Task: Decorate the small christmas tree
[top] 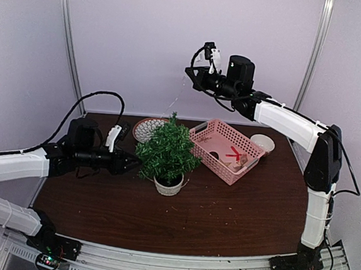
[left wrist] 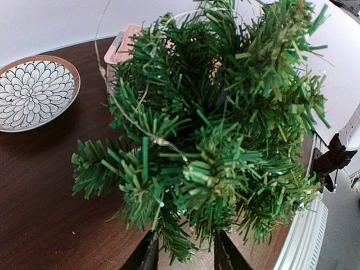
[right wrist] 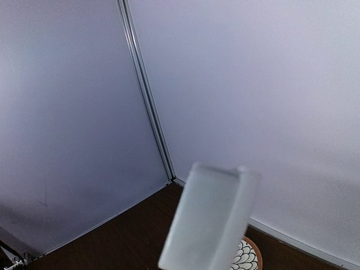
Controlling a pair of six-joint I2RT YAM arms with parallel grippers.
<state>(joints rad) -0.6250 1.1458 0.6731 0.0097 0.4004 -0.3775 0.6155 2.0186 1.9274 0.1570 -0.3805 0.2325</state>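
The left tool point(left wrist: 187, 256) has its two fingers apart, and the lowest needle tips of the small christmas tree point(left wrist: 225, 140) reach into the gap between them (whether they touch a finger I cannot tell). The tree stands directly ahead of this tool, upright in its whitish pot point(top: 168, 186) on the dark worktop point(top: 223, 221). A thin wire point(left wrist: 126, 109) lies across the branches facing the tool and climbs away off the tree. Near the tool, on the side away from the arm bases, lies a flower-patterned bowl point(left wrist: 34, 93). Past the tree from the tool sits a pink basket point(top: 226, 150) with a red piece point(top: 234, 155) inside. The right tool point(top: 192, 75) hangs high over the worktop, well apart from the tree, its jaws together. A blurred, pale translucent slab point(right wrist: 211, 222) fills the space before its camera and hides its fingers
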